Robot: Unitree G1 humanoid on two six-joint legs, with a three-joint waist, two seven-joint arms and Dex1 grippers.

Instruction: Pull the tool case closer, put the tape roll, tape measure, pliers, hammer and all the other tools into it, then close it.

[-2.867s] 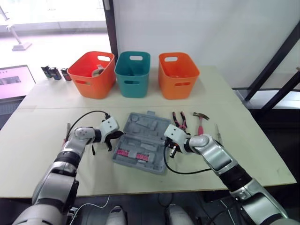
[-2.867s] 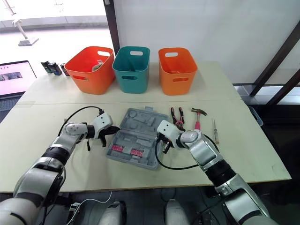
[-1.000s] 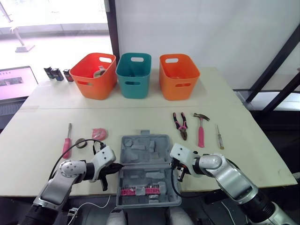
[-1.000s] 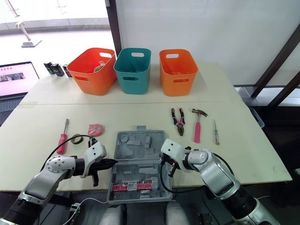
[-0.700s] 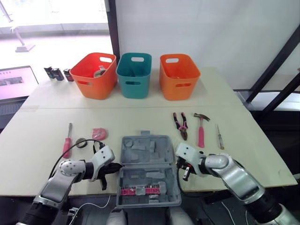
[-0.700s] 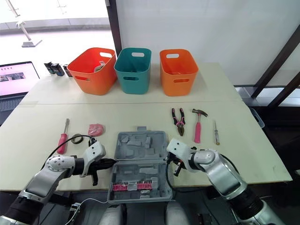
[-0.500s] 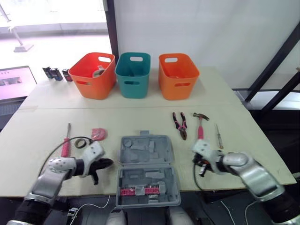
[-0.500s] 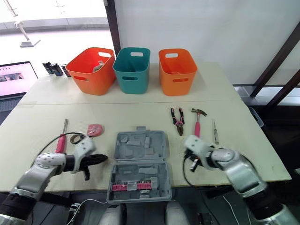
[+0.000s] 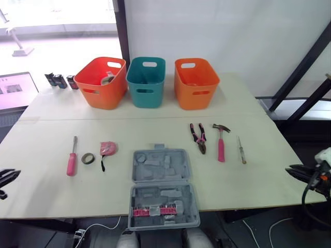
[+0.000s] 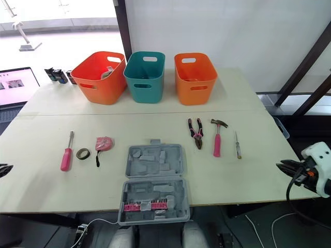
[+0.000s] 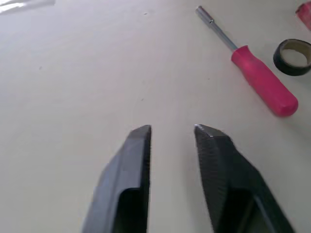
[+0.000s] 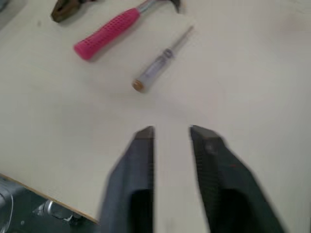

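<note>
– Where is the tool case (image 9: 163, 191)?
– It lies open at the near edge of the surface (image 9: 41, 129), with the hammer (image 9: 221, 147) further back on the right.
– How will the hammer handle?
– Stiff and head-heavy, I think. Better to take the pink grip near the head. The left pincer (image 11: 172, 133) and the right pincer (image 12: 171, 132) are both slightly spread and empty.

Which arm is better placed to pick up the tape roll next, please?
Left: the tape roll lies left of the tool case, nearer the open left gripper; the right gripper is across, beyond the hammer.
</note>
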